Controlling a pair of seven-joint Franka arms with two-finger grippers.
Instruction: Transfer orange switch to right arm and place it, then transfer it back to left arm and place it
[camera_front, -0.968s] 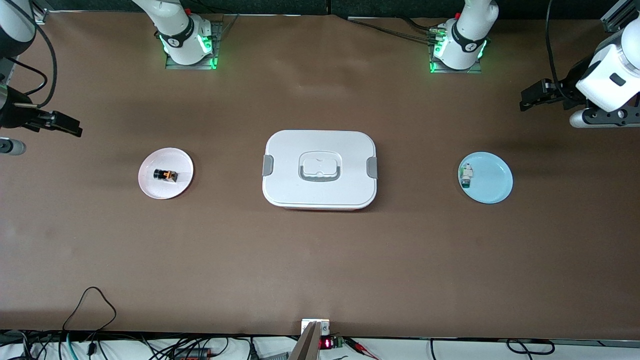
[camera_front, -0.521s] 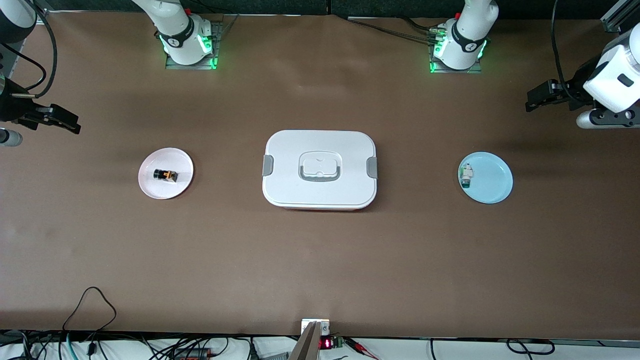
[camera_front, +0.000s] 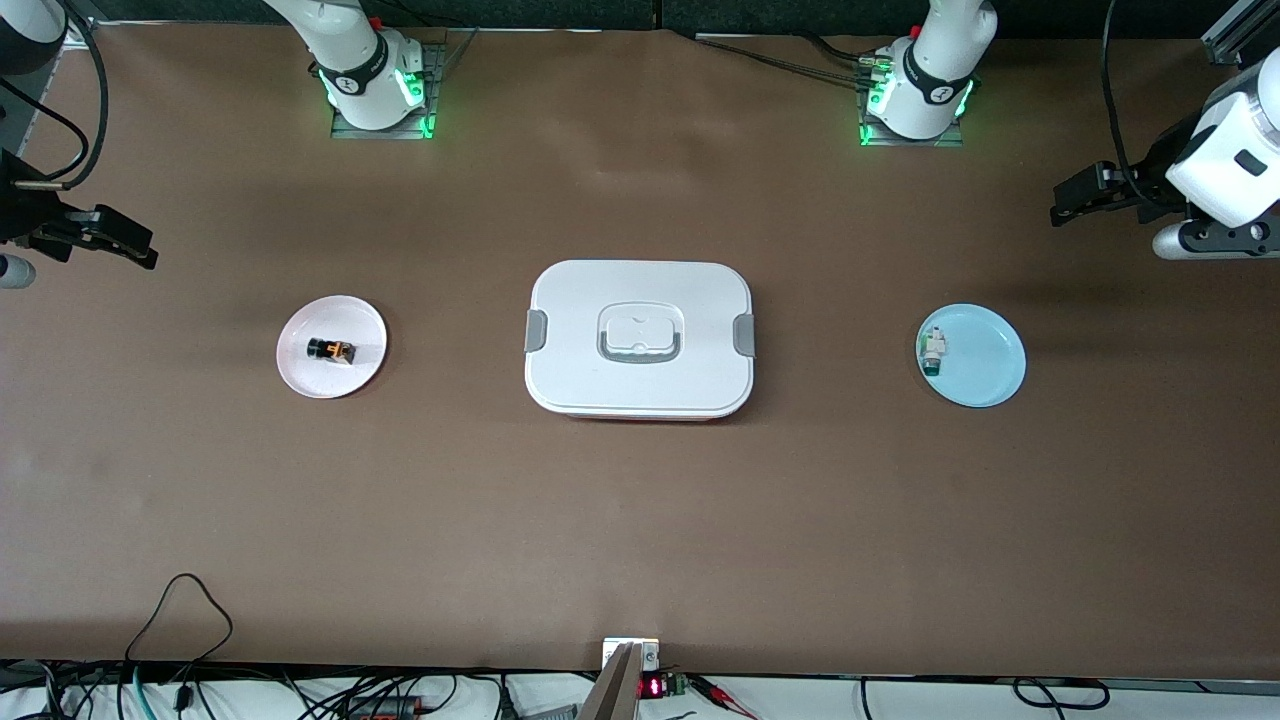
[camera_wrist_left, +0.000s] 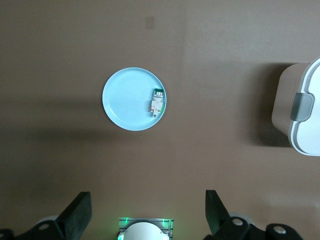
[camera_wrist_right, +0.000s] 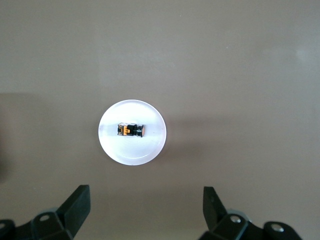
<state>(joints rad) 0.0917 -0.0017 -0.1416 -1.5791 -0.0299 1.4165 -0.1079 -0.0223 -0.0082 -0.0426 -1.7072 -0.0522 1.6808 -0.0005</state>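
The orange switch (camera_front: 331, 350) lies on its side on a small white plate (camera_front: 352, 374) toward the right arm's end of the table. In the right wrist view the orange switch (camera_wrist_right: 130, 130) shows on that plate (camera_wrist_right: 133, 151). The white box (camera_front: 640, 338) with grey clips stands at the table's middle, lid on. My right gripper (camera_front: 125, 245) hangs open over bare table at its end, apart from the plate, and shows empty as the right gripper (camera_wrist_right: 146, 205). My left gripper (camera_front: 1080, 195) hangs open and empty over bare table at the left arm's end; the left gripper (camera_wrist_left: 148, 210) holds nothing.
A light blue plate (camera_front: 990, 365) toward the left arm's end carries a small white-and-green part (camera_front: 932, 352); the left wrist view shows this blue plate (camera_wrist_left: 122, 97), the part (camera_wrist_left: 157, 101) and one end of the box (camera_wrist_left: 300, 112). Cables (camera_front: 180, 600) lie at the table's near edge.
Both grippers have drifted slightly outward toward their own ends of the table. The switch, plates and box have not moved.
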